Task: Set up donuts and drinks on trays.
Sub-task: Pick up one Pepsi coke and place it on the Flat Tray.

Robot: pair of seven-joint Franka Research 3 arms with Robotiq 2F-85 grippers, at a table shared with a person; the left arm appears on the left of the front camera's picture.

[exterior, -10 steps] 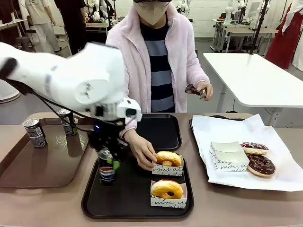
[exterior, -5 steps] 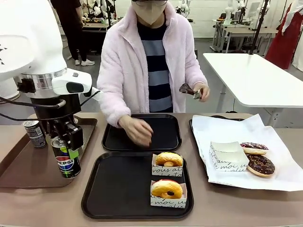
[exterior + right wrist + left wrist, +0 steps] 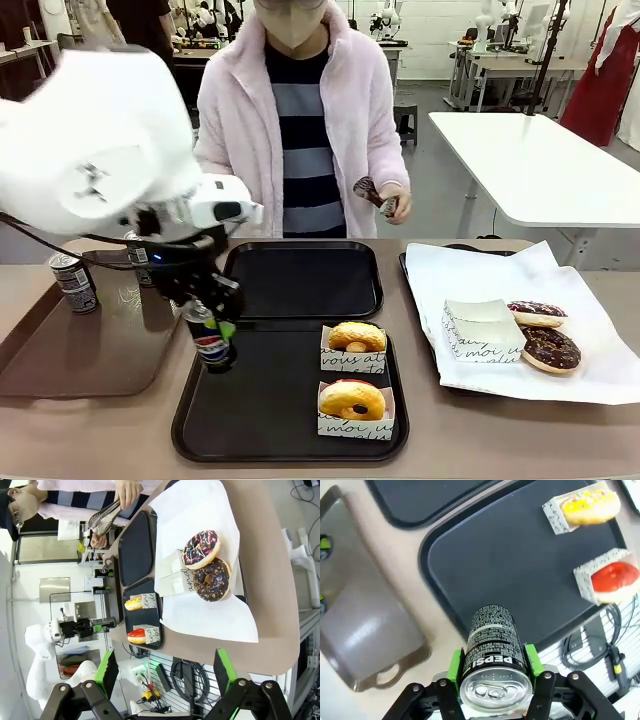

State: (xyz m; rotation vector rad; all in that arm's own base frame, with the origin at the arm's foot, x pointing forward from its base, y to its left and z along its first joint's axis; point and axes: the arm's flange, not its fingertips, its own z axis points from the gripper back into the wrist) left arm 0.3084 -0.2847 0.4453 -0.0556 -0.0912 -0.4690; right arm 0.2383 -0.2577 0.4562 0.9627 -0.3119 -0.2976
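Note:
My left gripper (image 3: 211, 335) is shut on a black Pepsi can (image 3: 210, 345), held upright over the left edge of the near black tray (image 3: 250, 420). In the left wrist view the can (image 3: 495, 650) sits between the green pads (image 3: 454, 664) above that tray (image 3: 520, 570). A yellow-glazed and a red-glazed donut in printed paper holders stand on the tray's right side. The far black tray (image 3: 305, 280) is bare. My right gripper (image 3: 166, 672) is open, high off the table's right end, with nothing between its fingers.
A brown tray (image 3: 60, 350) at the left carries two dark cans (image 3: 73, 281) (image 3: 140, 256). At the right, white paper (image 3: 480, 270) holds two chocolate donuts (image 3: 537, 313) (image 3: 550, 348) and an empty paper holder (image 3: 483, 328). The person across holds tongs (image 3: 375, 192).
The left gripper swung the Pepsi can left over the brown tray, then back right to the near tray's left edge. The person's hand left the trays.

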